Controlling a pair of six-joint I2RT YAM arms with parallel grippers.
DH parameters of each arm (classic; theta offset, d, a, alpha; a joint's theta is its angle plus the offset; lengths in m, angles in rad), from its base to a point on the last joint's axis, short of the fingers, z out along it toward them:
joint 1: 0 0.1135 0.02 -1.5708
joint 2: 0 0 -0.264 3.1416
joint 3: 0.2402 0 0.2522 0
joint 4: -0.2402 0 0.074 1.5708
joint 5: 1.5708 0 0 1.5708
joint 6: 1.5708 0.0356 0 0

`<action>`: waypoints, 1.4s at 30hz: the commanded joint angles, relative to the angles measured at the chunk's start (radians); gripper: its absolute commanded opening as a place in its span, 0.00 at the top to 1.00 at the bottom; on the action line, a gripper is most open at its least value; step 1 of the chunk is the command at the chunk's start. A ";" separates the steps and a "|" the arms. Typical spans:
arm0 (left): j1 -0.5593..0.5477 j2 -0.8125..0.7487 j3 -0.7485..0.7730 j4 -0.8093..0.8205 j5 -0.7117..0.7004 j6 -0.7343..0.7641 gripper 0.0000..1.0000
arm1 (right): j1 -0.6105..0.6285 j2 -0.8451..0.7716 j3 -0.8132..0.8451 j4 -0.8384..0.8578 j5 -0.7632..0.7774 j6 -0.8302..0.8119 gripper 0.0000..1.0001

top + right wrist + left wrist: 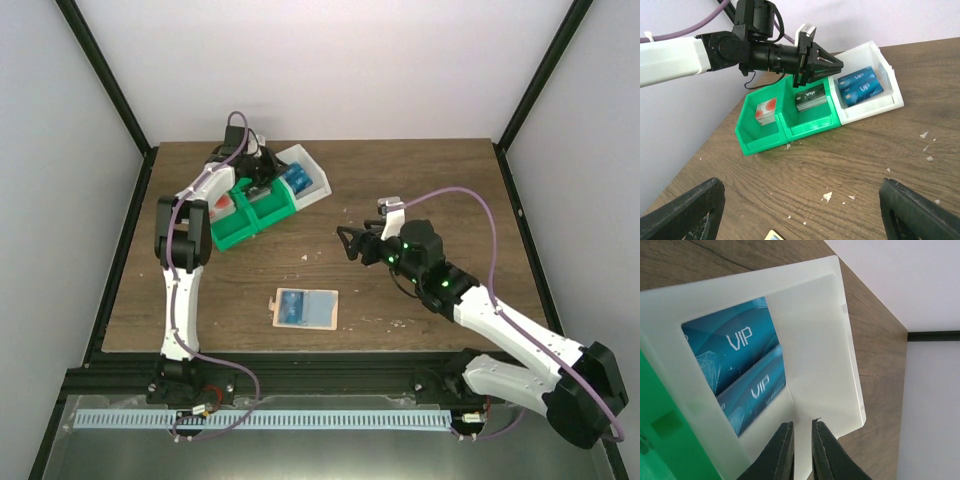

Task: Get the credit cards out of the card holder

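- The holder [318,312] lies open and flat on the table [430,190], low in the middle of the overhead frame, between the two arm bases.
- Its long axis runs left to right across that frame. A blue card [291,306] shows in its left half, so by my reading the job is not finished.
- The right tool [350,243] hangs above the table, up and to the right of the holder. Its wrist view shows its fingers [690,210] spread wide at the two lower corners with nothing between them.
- The left tool [802,439] is far off in the upper left of the overhead frame, over the white bin [815,325]. Its jaws stand almost together with only a thin slit, and they seem to pinch the bin's thin wall.
- Two blue cards [730,345] lie overlapping inside that bin, up and to the left of the left tool's tips in its wrist view.
- A green bin [790,132] adjoins the white one and holds other items.
- The right tool is plainly nearer the holder. To reach the exposed card it would probably have to come down and to the lower left, meeting the card's short edge at the holder's left end.
- The card is thin and lies flat, so getting a finger under it looks tricky.
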 commanded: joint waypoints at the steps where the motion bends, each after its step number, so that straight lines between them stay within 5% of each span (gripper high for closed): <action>1: 0.001 0.021 0.028 -0.007 0.006 -0.010 0.87 | -0.004 -0.029 0.003 -0.016 0.024 -0.015 0.14; 12: -0.004 -0.123 -0.059 0.063 0.059 0.032 0.77 | -0.005 -0.036 -0.013 -0.045 0.001 -0.010 0.14; 19: -0.009 -0.343 -0.239 0.045 -0.005 0.105 0.57 | -0.005 -0.043 -0.039 -0.072 -0.035 0.016 0.13; 26: -0.033 -0.633 -0.540 0.043 -0.119 0.159 0.24 | -0.003 -0.069 -0.035 -0.194 -0.086 0.100 0.15; 32: -0.095 -0.859 -0.821 0.039 -0.147 0.194 0.19 | 0.010 -0.113 -0.094 -0.195 -0.183 0.216 0.29; 42: -0.215 -1.180 -1.266 0.156 -0.068 0.128 0.25 | 0.132 -0.079 -0.169 -0.174 -0.161 0.342 0.40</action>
